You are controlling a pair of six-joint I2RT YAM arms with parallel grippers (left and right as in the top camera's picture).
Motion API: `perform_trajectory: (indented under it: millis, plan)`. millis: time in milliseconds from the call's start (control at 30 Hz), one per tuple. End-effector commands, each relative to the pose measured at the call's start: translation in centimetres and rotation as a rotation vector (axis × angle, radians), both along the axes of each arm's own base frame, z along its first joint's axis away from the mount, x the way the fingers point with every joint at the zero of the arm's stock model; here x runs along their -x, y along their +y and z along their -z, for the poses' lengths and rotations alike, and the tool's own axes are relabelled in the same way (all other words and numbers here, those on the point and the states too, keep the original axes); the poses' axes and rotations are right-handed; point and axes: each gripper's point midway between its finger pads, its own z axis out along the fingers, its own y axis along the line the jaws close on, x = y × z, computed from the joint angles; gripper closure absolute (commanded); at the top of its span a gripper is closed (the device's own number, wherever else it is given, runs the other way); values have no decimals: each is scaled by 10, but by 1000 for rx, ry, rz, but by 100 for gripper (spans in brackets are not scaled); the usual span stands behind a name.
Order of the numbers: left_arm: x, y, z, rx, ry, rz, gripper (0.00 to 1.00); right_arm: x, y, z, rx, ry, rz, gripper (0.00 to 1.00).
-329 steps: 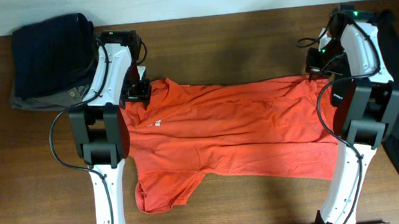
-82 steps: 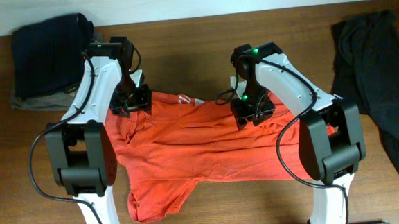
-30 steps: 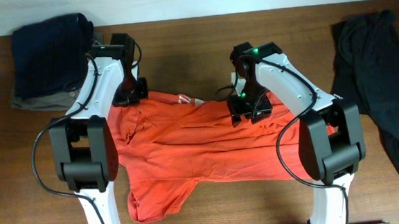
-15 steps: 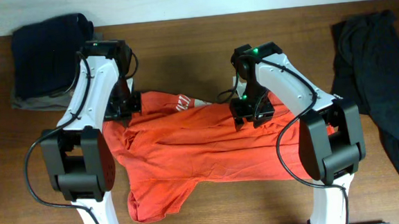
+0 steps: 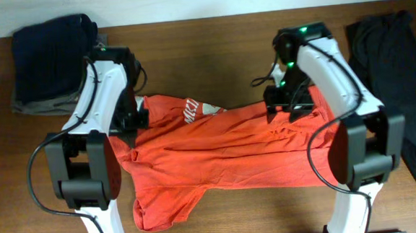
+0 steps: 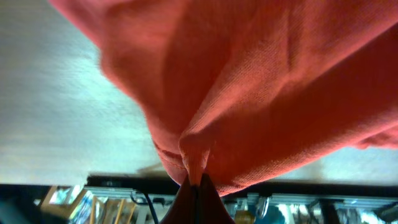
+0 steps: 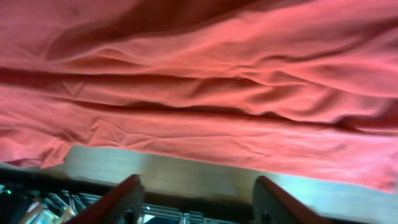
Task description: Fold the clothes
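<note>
We find the T-shirt (image 5: 224, 148) rumpled across the middle of the table (image 5: 203, 44), one edge raised off the table by the left gripper (image 6: 196, 183), which pinches a fold of cloth, while the right gripper (image 7: 198, 190) hovers above the table with jaws spread, gripping nothing.

The T-shirt (image 5: 224, 148) is orange-red with white lettering (image 5: 192, 112), the table (image 5: 204, 52) brown wood-grain, the right-hand garment (image 5: 396, 54) black, the folded pile (image 5: 48, 54) navy over grey.

Your overhead view looks straight down on the table (image 5: 212, 58) from afar. Both wrist views sit close against the orange-red T-shirt (image 5: 231, 140), which all three share.
</note>
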Motion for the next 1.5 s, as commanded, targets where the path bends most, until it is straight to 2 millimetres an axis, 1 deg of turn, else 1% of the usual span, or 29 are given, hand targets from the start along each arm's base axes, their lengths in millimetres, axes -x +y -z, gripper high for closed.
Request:
perform_trajectory:
  millis: [0, 67, 133, 167, 267, 333, 400, 433, 533, 633, 700, 767, 800, 833, 900, 967, 1033, 1167, 1267, 1367, 1400, 1467]
  plan:
    - [23, -3, 5, 8, 73, 38, 100, -5, -12, -29, 28, -89, 7, 36]
    - [37, 3, 13, -21, 127, 50, 100, -4, -19, -31, 46, -88, 14, 34]
    - [42, 12, 21, -69, 137, 53, 99, -3, -23, -31, 55, -86, 20, 34]
    - [41, 19, 25, -113, 125, 39, 99, -4, -24, -30, 54, -89, 25, 33]
    - [36, 31, 29, -183, 92, 6, 99, -6, -28, -30, 57, -92, 34, 33]
    - [32, 43, 29, -230, 73, -24, 99, -8, -36, -29, 78, -99, 44, 33]
    - [32, 54, 28, -251, 71, -70, 86, -11, -45, -29, 96, -107, 62, 32]
    - [33, 58, 28, -251, 73, -89, 86, -12, -48, -29, 95, -110, 72, 32]
    - [35, 66, 27, -249, 83, -121, 85, -19, -55, -28, 90, -133, 97, 32]
    - [29, 66, 27, -246, 59, -131, 84, -29, -56, -27, 86, -175, 100, 29]
    - [18, 59, 26, -221, 16, -136, 84, -38, -53, -26, 72, -207, 100, 28]
    - [3, 45, 26, -163, -42, -154, 84, -45, -45, -24, 32, -234, 79, 30]
    - [-7, 35, 26, -115, -78, -157, 85, -49, -41, -23, 19, -250, 65, 34]
    - [-16, 23, 27, -55, -108, -142, 85, -54, -40, -20, 19, -265, 61, 39]
    - [-35, -9, 30, 98, -177, -91, 85, -62, -40, -14, 26, -295, 57, 55]
    - [-50, -35, 33, 200, -237, -78, 85, -71, -40, -7, 27, -322, 58, 64]
    - [-58, -49, 35, 239, -271, -62, 85, -78, -41, -1, 30, -335, 61, 67]
    - [-68, -66, 39, 256, -316, -23, 85, -92, -42, 12, 34, -355, 61, 73]
    - [-73, -77, 46, 280, -329, -9, 89, -98, -46, 24, 64, -353, 66, 78]
    - [-78, -81, 53, 285, -339, -12, 89, -101, -60, 38, 135, -336, 81, 80]
    - [-80, -82, 55, 284, -340, -21, 89, -101, -65, 43, 157, -325, 96, 83]
    - [-80, -82, 60, 282, -334, -29, 90, -100, -72, 53, 173, -299, 111, 85]
